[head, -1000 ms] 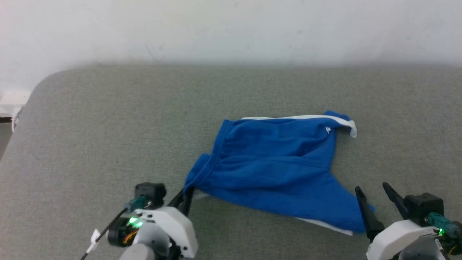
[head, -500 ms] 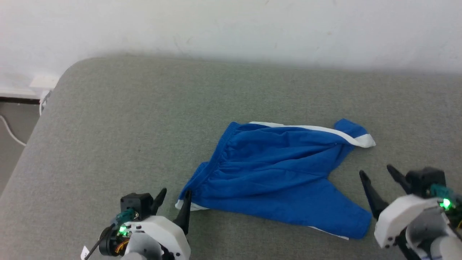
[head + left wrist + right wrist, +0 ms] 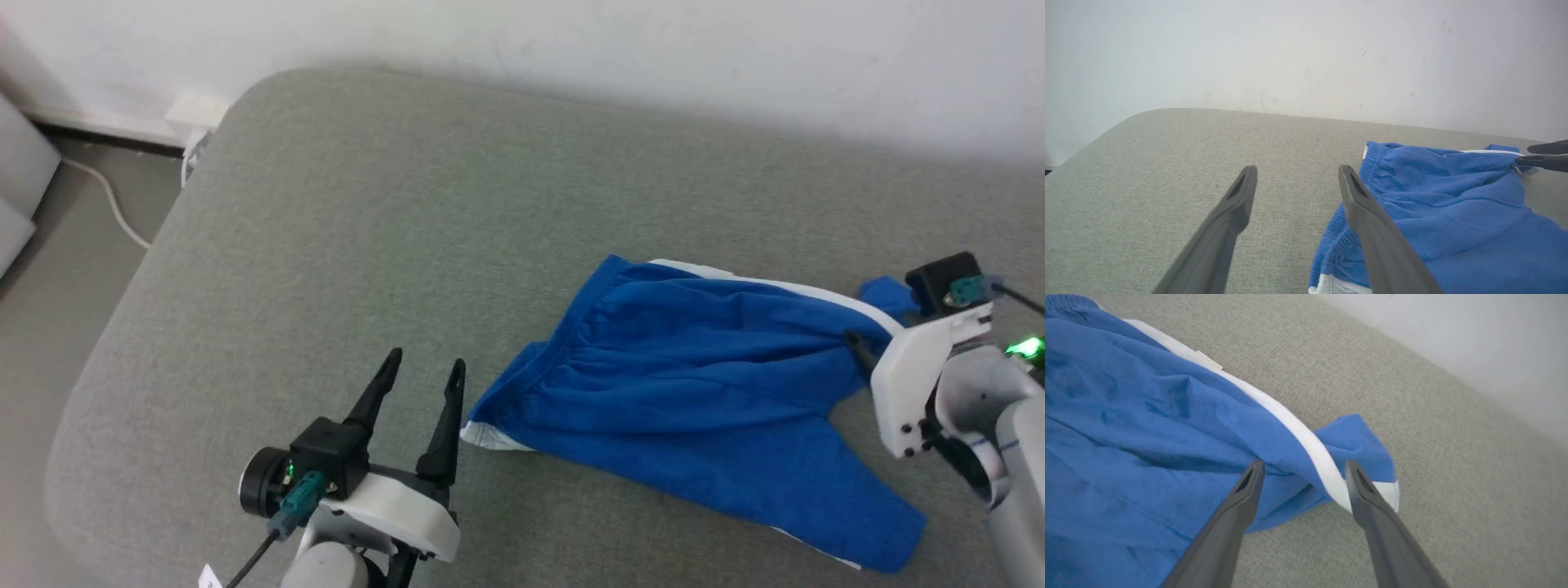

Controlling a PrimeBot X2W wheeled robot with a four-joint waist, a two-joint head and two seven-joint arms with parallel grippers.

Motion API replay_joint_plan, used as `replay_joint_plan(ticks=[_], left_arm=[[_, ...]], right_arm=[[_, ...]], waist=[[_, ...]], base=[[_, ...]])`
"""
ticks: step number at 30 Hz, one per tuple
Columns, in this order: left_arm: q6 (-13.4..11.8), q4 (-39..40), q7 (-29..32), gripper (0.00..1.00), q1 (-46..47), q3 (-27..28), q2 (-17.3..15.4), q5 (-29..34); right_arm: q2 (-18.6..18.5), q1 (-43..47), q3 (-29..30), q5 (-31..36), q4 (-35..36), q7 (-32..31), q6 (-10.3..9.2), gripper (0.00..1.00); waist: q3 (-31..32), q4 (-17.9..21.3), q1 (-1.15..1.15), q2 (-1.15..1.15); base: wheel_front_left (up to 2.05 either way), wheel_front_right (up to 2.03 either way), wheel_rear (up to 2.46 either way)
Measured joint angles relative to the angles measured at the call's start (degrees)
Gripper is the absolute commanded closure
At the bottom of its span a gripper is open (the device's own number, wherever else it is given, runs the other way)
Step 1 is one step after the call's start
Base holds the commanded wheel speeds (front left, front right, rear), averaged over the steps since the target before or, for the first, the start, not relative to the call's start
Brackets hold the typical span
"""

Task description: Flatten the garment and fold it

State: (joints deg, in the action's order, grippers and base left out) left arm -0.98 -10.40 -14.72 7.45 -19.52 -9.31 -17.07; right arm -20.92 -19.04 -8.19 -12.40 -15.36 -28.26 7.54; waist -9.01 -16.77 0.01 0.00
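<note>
From the head view, the blue athletic shorts [image 3: 694, 392] lie rumpled on the right half of a grey fabric-covered surface [image 3: 367, 204] with a rounded corner. The gathered elastic waistband [image 3: 563, 343] faces left and the legs trail off to the right. A white stripe [image 3: 775, 286] runs along the far edge, and a bit of white trim shows at the near left corner. The left claw [image 3: 428, 359] stands open and empty, its nearer finger just beside that corner. The right claw [image 3: 857, 345] is at the far leg end, mostly hidden behind its own white housing. A white wall [image 3: 653, 41] stands behind, and a pale cable [image 3: 106, 204] lies on the floor [image 3: 49, 269] to the left.

Along the left wrist, the left claw [image 3: 1298, 168] is spread wide over bare grey fabric [image 3: 1167, 163]. The shorts [image 3: 1453, 212] lie to its right, waistband ribbing nearest. The other arm's dark fingertips [image 3: 1541, 161] reach the far end of the shorts.

Along the right wrist, the right claw [image 3: 1304, 465] is open, one finger on either side of the bunched leg end, not closed on it. The shorts [image 3: 1126, 437] are bright blue and creased, the white stripe [image 3: 1298, 433] curving between the fingers. A small white tag [image 3: 1209, 359] sits on the stripe, too small to read.
</note>
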Motion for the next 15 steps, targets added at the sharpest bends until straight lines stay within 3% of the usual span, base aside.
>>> replay_joint_plan(ticks=[11,13,15], left_arm=[[2.74,0.04,0.0,0.0,-0.48,2.01,4.12,2.69],[3.04,-0.16,0.0,0.0,-0.51,2.46,4.42,3.08],[3.48,-0.4,-0.01,0.0,-0.65,2.79,4.7,3.41]], right_arm=[[-3.99,-5.34,0.41,1.85,-11.11,-6.47,0.0,0.0],[-4.53,-5.64,1.37,2.74,-11.45,-5.27,0.01,1.0],[-4.6,-5.66,2.77,4.28,-11.54,-3.21,0.09,1.0]], waist=[[-3.82,-6.6,-0.01,0.0],[-4.44,-7.66,-0.01,0.0],[-4.93,-8.59,-0.01,0.0]], base=[[0.0,0.0,0.0],[0.0,0.0,0.0],[0.0,0.0,0.0]])
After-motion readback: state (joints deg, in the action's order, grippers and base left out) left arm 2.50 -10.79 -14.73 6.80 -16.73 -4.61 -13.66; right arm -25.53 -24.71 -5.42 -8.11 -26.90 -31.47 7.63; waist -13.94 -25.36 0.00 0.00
